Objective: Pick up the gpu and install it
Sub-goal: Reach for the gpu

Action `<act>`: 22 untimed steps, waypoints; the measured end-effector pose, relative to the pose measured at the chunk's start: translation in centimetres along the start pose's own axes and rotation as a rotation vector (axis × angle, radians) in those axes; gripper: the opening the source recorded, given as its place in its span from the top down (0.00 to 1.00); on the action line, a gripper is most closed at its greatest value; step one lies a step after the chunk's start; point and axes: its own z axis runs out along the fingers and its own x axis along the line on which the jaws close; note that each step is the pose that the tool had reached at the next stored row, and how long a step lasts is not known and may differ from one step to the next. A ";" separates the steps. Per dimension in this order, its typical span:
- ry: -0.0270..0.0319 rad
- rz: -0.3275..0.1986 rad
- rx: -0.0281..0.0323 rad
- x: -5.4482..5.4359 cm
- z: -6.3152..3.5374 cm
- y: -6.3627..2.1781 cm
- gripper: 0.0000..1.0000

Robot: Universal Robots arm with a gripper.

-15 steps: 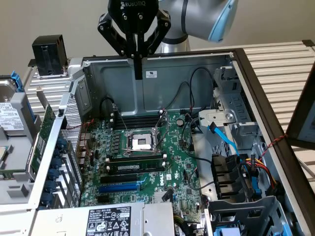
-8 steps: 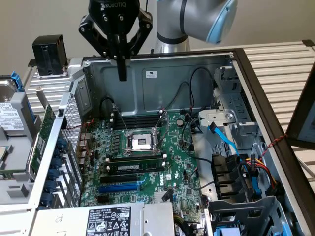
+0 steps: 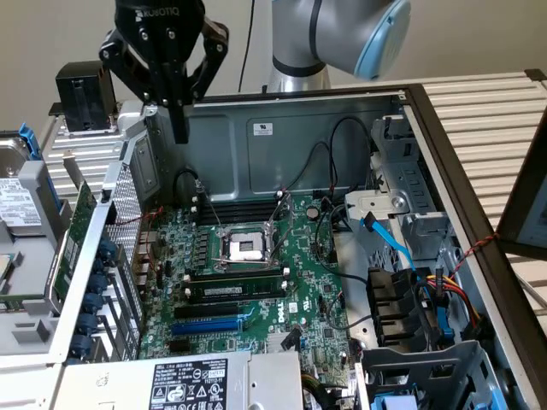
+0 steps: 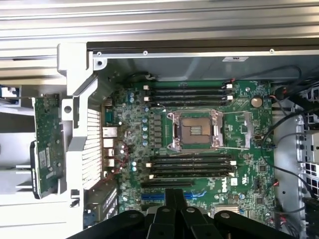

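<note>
The gpu (image 3: 75, 232) is a thin green card standing on its edge just outside the computer case's perforated rear wall (image 3: 128, 248), at the exterior view's left. In the wrist view the gpu (image 4: 47, 142) lies beside that wall, outside the case. My gripper (image 3: 179, 128) hangs above the case's rear corner, higher than the gpu and off to the exterior view's right of it. Its black fingers (image 4: 174, 199) are pressed together and hold nothing. Inside the case lies the big green motherboard (image 3: 299, 282), with a blue slot (image 3: 205, 325) near its front.
Memory sticks (image 4: 189, 164) and the processor socket (image 4: 195, 130) sit on the motherboard (image 4: 244, 164). A grey power supply (image 3: 197, 380) is in front, and a drive cage (image 3: 410, 213) with cables (image 3: 427, 290) fills the right. A hard drive (image 3: 21, 205) and a black box (image 3: 85, 94) stand left of the case.
</note>
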 end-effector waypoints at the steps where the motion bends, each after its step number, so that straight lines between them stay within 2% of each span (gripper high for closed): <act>1: 0.0001 0.000 -0.0002 0.4 0.00 -0.03 0.89; 11: 0.0064 0.000 -0.0025 4.7 0.07 -0.34 0.89; 16: 0.0068 0.000 -0.0042 7.0 0.23 -0.51 0.89; 22: 0.0068 0.000 -0.0042 9.7 0.87 -0.73 0.89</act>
